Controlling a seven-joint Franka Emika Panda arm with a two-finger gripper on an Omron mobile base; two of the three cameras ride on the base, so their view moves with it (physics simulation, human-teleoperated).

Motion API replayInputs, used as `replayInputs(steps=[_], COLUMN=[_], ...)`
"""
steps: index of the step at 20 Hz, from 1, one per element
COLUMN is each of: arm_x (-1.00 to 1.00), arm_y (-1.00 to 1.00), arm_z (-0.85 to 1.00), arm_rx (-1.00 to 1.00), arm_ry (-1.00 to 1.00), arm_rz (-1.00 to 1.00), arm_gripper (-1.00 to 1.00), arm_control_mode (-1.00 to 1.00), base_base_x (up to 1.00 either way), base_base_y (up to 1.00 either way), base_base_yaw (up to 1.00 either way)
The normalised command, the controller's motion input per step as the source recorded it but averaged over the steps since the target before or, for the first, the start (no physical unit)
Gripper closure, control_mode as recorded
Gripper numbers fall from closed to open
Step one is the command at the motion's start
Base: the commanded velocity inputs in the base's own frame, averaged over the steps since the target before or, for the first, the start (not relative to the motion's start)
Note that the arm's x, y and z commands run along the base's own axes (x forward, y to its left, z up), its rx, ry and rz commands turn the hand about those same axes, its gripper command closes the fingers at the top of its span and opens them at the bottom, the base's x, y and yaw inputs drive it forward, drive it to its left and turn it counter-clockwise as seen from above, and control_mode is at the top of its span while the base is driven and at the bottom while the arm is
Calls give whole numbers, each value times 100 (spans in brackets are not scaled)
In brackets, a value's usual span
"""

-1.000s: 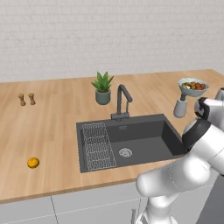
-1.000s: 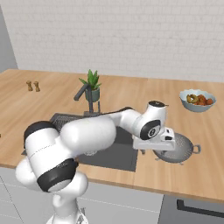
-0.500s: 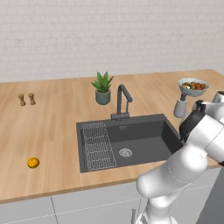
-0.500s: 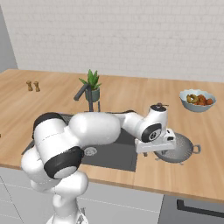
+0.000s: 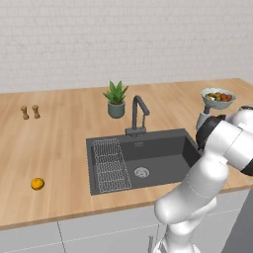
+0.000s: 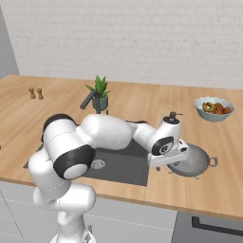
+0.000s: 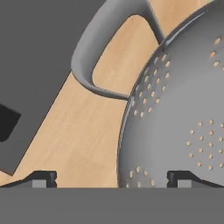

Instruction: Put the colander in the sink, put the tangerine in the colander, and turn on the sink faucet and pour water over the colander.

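Note:
The silver perforated colander (image 6: 195,162) stands on the wooden counter just right of the sink (image 6: 121,168). My gripper (image 6: 174,163) hangs over its left rim, jaws open. In the hand view the gripper (image 7: 113,179) straddles the rim of the colander (image 7: 183,113), one fingertip (image 7: 43,178) outside over the wood, the other inside the bowl. The colander's loop handle (image 7: 98,57) lies just ahead. The tangerine (image 5: 37,184) rests on the counter far left of the sink (image 5: 158,153). The dark faucet (image 5: 139,111) rises behind the basin.
A wire grid rack (image 5: 110,165) lies in the sink's left part. A potted plant (image 5: 116,99) stands behind the faucet. A bowl of fruit (image 6: 214,108) and a dispenser (image 6: 172,119) sit back right. Two small shakers (image 5: 29,112) stand far left.
The hand has sunk a little lower onto the colander's left rim. The jaws have stayed open and the colander has not moved.

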Motion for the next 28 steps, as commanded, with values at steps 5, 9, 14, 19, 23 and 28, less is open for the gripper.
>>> replayInputs(steps=[5,9,14,19,23,28], arm_x=[19,13,2,0,-1,-6], arm_y=[-1,-2,0,1,26,64], arm_z=[-22,-19,-10,0,0,0], arm_rx=[0,0,0,0,0,0], arm_ry=[0,0,-2,-8,-8,-9], arm_rz=[13,10,9,8,14,28], arm_gripper=[-100,100,100,100,100,100], arm_control_mode=[-100,-100,-100,-100,-100,-100], base_base_x=[0,0,0,0,0,0], base_base_y=[0,0,0,0,0,0], base_base_yaw=[0,0,0,0,0,0])
